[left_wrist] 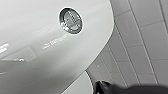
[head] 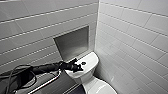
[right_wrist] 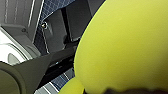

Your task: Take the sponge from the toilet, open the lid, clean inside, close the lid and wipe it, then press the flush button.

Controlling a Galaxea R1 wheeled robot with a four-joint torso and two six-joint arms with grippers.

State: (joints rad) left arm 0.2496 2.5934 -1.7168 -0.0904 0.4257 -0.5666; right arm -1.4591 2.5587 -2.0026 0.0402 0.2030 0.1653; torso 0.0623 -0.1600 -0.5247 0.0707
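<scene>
The white toilet (head: pixel 90 80) stands in the tiled corner, with its lid (head: pixel 101 89) down over the bowl. The dark round flush button (head: pixel 83 63) sits in the middle of the flat tank top. My left gripper (head: pixel 77 67) is shut and empty, reaching in from the left over the tank top, just short of the button. The left wrist view has the flush button (left_wrist: pixel 70 20) large on the glossy tank top. The yellow sponge (right_wrist: pixel 125 45) sits close against the right wrist camera, with my right gripper (right_wrist: pixel 120 90) shut on it.
A flat grey panel is set in the tiled wall behind the tank. A metal grab bar (head: pixel 46 83) runs along the wall left of the toilet. The tiled side wall (head: pixel 135 50) stands close on the right.
</scene>
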